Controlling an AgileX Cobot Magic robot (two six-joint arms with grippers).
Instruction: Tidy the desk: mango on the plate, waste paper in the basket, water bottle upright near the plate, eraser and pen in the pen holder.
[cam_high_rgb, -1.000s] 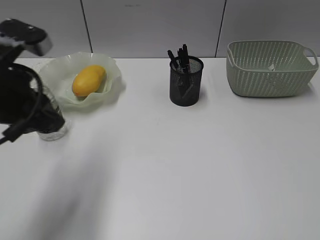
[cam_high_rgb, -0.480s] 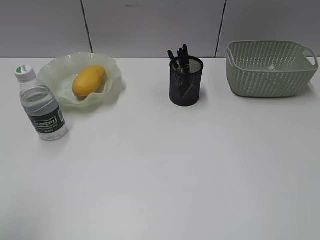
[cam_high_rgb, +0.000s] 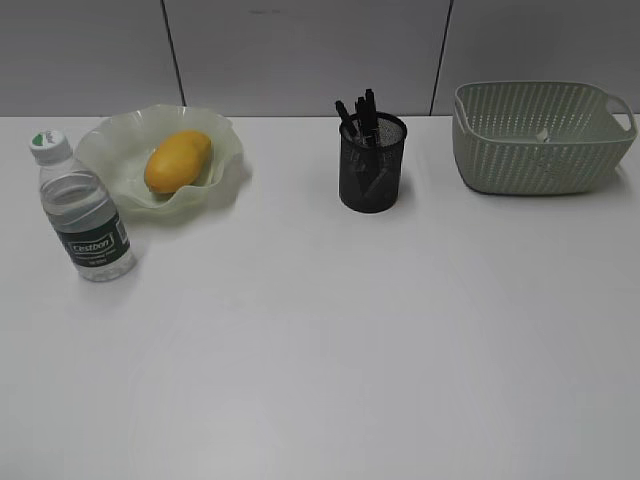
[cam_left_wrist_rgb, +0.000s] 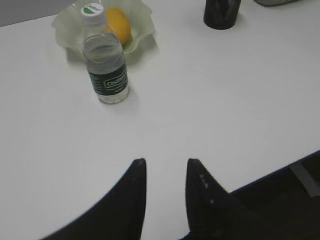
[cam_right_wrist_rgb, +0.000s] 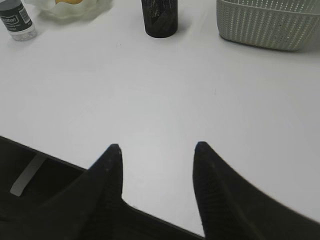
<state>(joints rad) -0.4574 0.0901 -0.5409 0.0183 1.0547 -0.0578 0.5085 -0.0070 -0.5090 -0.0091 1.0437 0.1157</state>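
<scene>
The yellow-orange mango (cam_high_rgb: 178, 160) lies in the pale green wavy plate (cam_high_rgb: 225, 135) at the back left of the white desk (cam_high_rgb: 330, 330). The water bottle (cam_high_rgb: 84, 208) stands upright just left of and in front of the plate; it also shows in the left wrist view (cam_left_wrist_rgb: 104, 55). The black mesh pen holder (cam_high_rgb: 371, 165) holds several dark pens. The green basket (cam_high_rgb: 540, 140) stands at the back right with a scrap of white paper (cam_high_rgb: 543, 134) inside. The eraser is not visible. My left gripper (cam_left_wrist_rgb: 165, 162) and right gripper (cam_right_wrist_rgb: 158, 146) are open, empty, high over the desk's near edge.
A grey panelled wall runs behind the desk. The desk's near edge shows as a dark drop in the left wrist view (cam_left_wrist_rgb: 280, 175) and in the right wrist view (cam_right_wrist_rgb: 35, 165). In the right wrist view the pen holder (cam_right_wrist_rgb: 160, 17) and basket (cam_right_wrist_rgb: 267, 25) stand far ahead.
One second ago the left arm covered the bottle at the left of the exterior view. It has since drawn back out of that view, leaving the bottle standing upright.
</scene>
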